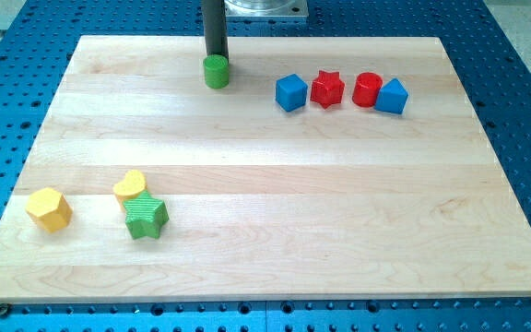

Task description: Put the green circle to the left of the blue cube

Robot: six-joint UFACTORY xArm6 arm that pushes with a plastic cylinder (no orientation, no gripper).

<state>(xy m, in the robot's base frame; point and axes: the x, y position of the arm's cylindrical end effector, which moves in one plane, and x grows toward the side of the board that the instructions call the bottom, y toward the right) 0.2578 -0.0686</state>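
While my tip (215, 58), a bare rod with no pincer to spread or pinch, stands just behind the green circle (216, 72), that circle lies left of the blue cube (290, 92), well apart; placement seems nearly done, needing perhaps a rightward nudge.

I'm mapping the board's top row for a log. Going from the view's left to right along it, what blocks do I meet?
green circle (my tip just behind it) → blue cube → red star → red cylinder → second blue block
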